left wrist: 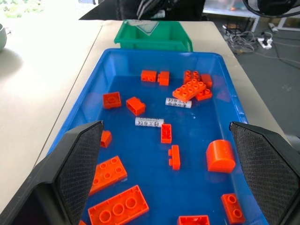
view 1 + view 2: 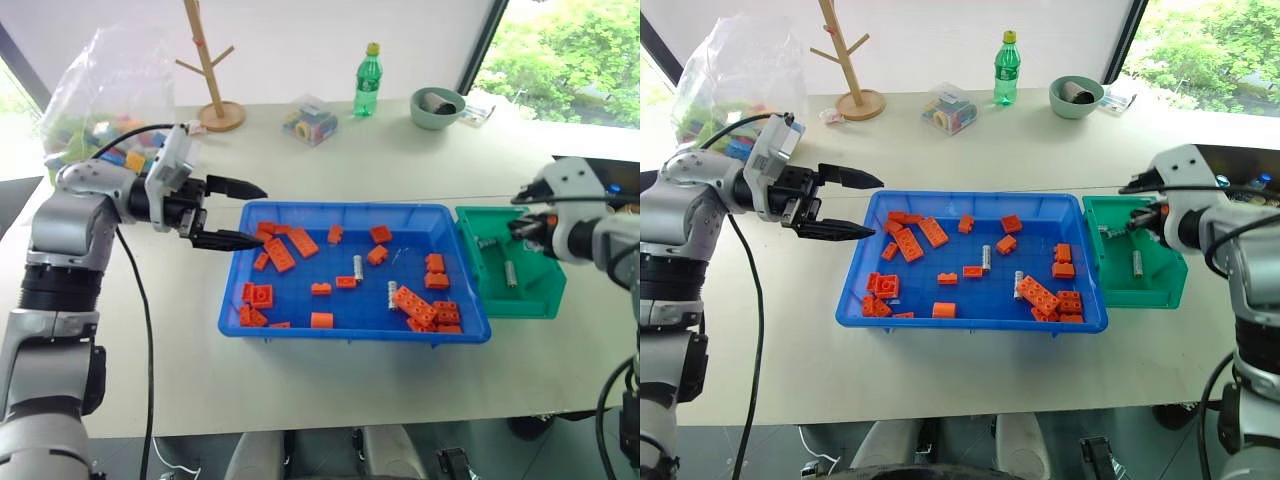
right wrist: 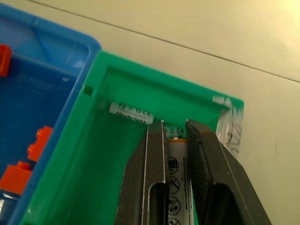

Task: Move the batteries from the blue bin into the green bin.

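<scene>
I have the right gripper point(image 3: 176, 136) over the small deep green plastic bin point(image 2: 535, 300), at the right side of the head picture. Its two black fingers are pinching a silver-grey battery point(image 3: 176, 154) between them. One battery point(image 3: 131, 113) lies inside by the green bin's far wall, and another point(image 2: 510, 273) lies on its floor.

Two more batteries point(image 2: 358, 266) point(image 2: 392, 293) lie near the middle of the big shallow blue plastic tray point(image 2: 300, 328), among the orange studded bricks point(image 2: 412, 303).

My left gripper point(image 2: 228, 213) hangs by the tray's left edge with its fingers spread wide and nothing in them.

What could go wrong? If I let go while the battery is high, I think it could bounce off the sloped wall and roll out onto the pale counter point(image 2: 330, 385). It sits close to the bin's corner, so it might also hit the rim. Later, the battery that lies just beside the long brick may be hard to pick. I could grab the brick too.
</scene>
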{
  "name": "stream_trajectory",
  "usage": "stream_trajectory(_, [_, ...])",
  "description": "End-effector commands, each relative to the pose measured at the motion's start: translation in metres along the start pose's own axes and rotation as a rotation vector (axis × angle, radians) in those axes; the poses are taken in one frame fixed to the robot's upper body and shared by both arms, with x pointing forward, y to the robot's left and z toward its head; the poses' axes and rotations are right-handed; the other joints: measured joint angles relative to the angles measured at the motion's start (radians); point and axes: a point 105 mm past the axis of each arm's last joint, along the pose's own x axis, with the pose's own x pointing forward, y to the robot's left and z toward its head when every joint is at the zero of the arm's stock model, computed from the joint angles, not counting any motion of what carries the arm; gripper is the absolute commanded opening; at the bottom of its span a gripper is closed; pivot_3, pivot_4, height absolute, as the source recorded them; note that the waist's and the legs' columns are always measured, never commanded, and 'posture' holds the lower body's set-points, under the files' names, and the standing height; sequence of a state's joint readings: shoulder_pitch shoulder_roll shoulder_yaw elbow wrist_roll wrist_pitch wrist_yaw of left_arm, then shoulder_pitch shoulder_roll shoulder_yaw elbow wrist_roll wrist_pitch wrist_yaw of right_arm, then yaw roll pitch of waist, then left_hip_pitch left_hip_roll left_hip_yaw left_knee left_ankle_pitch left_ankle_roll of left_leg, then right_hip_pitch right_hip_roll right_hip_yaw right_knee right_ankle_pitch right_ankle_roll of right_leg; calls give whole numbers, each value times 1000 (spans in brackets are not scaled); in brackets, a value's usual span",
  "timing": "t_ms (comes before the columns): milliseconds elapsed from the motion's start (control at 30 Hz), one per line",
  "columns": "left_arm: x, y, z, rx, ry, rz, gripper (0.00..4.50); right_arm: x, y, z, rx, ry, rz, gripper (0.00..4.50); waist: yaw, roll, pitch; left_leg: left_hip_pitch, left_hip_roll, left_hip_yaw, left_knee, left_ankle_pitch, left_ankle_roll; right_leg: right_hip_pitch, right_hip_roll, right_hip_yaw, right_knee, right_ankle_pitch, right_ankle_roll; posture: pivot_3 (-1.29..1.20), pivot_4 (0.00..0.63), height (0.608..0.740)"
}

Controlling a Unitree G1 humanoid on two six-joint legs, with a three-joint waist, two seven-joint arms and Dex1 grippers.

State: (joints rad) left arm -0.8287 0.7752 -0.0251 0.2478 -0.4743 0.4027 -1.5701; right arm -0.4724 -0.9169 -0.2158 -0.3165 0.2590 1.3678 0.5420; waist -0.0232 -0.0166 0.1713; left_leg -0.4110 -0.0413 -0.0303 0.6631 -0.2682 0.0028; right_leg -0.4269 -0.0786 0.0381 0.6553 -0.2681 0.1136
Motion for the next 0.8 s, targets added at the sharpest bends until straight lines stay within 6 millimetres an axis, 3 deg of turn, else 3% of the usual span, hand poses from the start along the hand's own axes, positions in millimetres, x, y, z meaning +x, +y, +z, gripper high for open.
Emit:
stream_trajectory(33, [-7, 2, 15, 33, -23, 8, 4500, -6, -9, 3, 28, -63, -41, 684, 3, 0, 0, 0, 0, 0, 0, 0, 0, 0, 0, 0, 0, 0, 0, 0, 150, 727])
stream_trajectory(167, [-9, 1, 19, 33, -28, 10, 4500, -3, -12, -4, 31, -60, -55, 2436, 7, 0, 0, 0, -1, 1, 1, 0, 0, 0, 0, 0, 0, 0, 1, 0, 150, 727])
stream_trajectory(200, [-10, 1, 20, 33, -28, 10, 4500, -3, -13, -1, 25, -72, -54, 3040, 7, 0, 0, 0, -1, 1, 1, 0, 0, 0, 0, 0, 0, 0, 1, 0, 150, 727])
stream_trajectory(233, [-10, 0, 20, 33, -27, 9, 4500, -4, -12, 5, 20, -92, -45, 3371, 7, 0, 0, 0, -1, 1, 1, 0, 0, 0, 0, 0, 0, 0, 1, 0, 150, 727])
stream_trajectory(300, [-11, -1, 20, 34, -26, 6, 4500, -5, -11, 17, 12, -138, -25, 3371, 7, 0, 0, 0, -1, 1, 1, 0, 0, 0, 0, 0, 0, 0, 1, 0, 150, 727])
stream_trajectory(400, [-11, -6, 23, 36, -23, -14, 4500, -11, 6, 54, -5, -256, 71, 3371, 1, 1, 0, 0, -1, 1, 1, 0, 0, 0, 0, 0, 0, 0, 1, 0, 150, 727])
stream_trajectory(567, [-16, -13, 23, 29, 7, -35, 4500, -5, 74, 86, -8, -303, 288, 3371, -8, 0, 0, 1, 1, 0, 0, 0, 0, 0, 0, 0, 0, 0, 0, 0, 150, 727])
stream_trajectory(667, [-18, -12, 21, 30, 25, -22, 4500, 9, 117, 88, 56, -274, 394, 3371, -11, 0, 0, 0, 1, -1, 0, 0, 0, 0, 0, 0, 0, 0, 0, 0, 150, 727])
stream_trajectory(733, [-19, -11, 20, 30, 29, -11, 4500, 15, 149, 79, 91, -223, 486, 3371, -10, 0, 0, 0, 0, -1, 0, 0, 0, 0, -1, 0, 0, 0, 0, 0, 150, 727])
stream_trajectory(800, [-19, -11, 20, 29, 31, -6, 4500, 17, 164, 71, 103, -189, 520, 3371, -3, 0, 0, 0, 0, -1, 0, 0, 0, 0, -1, 0, 0, 0, 0, 0, 150, 727])
